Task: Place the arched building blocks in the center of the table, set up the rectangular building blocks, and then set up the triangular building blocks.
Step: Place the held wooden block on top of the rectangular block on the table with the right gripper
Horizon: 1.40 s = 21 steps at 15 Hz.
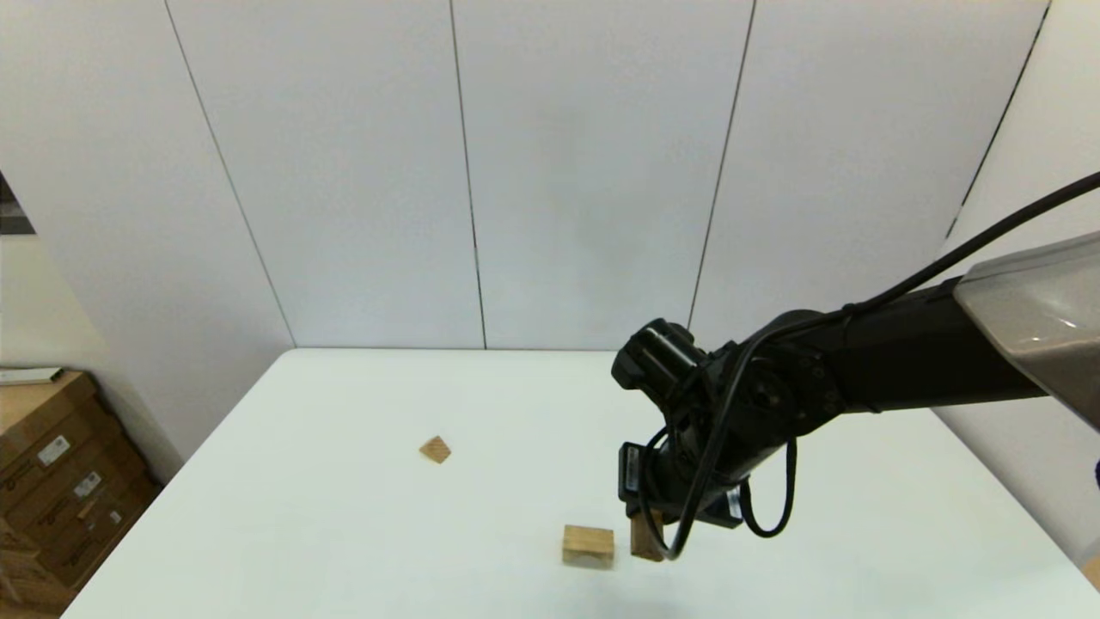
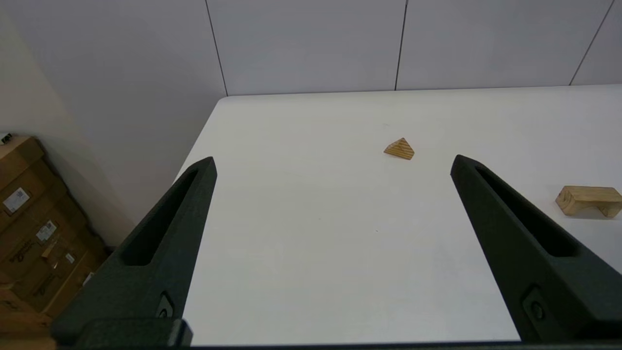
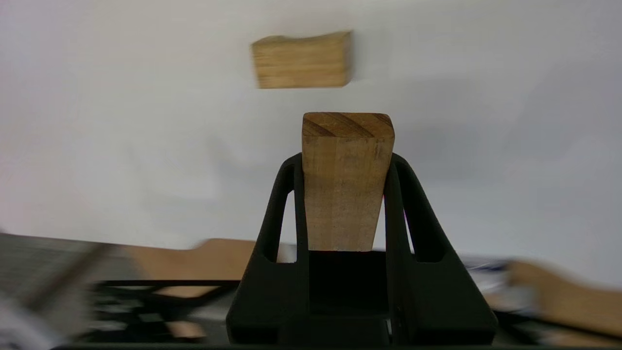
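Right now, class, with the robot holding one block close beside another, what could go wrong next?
1. The right gripper grips the rectangular block low near the arched block; lowering it off target could nudge the arch.
2. The rectangular block stands on end in the grip, so it may topple once released.
3. The triangular block lies apart across the table, needing a separate reach.

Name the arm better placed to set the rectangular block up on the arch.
Right. The right gripper already clamps the rectangular block just beside the arched block. The left gripper hangs open and empty, farther off.
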{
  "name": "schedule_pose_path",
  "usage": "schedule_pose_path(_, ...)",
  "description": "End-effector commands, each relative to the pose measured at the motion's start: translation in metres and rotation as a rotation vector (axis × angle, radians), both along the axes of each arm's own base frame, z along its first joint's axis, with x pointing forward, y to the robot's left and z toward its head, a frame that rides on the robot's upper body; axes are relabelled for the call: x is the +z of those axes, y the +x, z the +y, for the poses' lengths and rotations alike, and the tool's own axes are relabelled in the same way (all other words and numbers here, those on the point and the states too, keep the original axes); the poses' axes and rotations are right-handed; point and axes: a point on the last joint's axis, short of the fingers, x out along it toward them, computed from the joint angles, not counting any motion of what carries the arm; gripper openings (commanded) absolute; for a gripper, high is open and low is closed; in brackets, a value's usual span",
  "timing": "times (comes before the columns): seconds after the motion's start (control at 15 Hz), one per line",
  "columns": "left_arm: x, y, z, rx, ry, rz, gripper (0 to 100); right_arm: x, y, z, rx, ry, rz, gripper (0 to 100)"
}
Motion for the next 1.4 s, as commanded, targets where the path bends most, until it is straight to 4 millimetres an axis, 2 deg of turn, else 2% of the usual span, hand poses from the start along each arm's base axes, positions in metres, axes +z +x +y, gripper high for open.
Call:
schedule_pose_path(0.07, 0.0, 0.0, 0.0, -0.001, 0.0, 0.002, 100, -0.004, -0.003, -0.018, 0.467, -0.292, -0.114, 0)
schedule_pose_path(0.27, -0.001, 0.0, 0.0, -0.001, 0.0, 0.004, 100, 0.002, 0.0, -0.019, 0.668, -0.354, -0.182, 0)
schedule_pose_path(0.6, -0.001, 0.0, 0.0, -0.001, 0.0, 0.004, 100, -0.002, 0.006, -0.011, 0.982, -0.449, -0.252, 0)
schedule_pose_path(1.27, -0.001, 0.0, 0.0, -0.001, 0.0, 0.004, 100, -0.018, 0.002, 0.037, 1.352, -0.508, -0.419, 0)
schedule_pose_path(1.4, -0.001, 0.0, 0.0, -0.001, 0.0, 0.004, 100, -0.019, -0.005, 0.046, 1.427, -0.506, -0.431, 0)
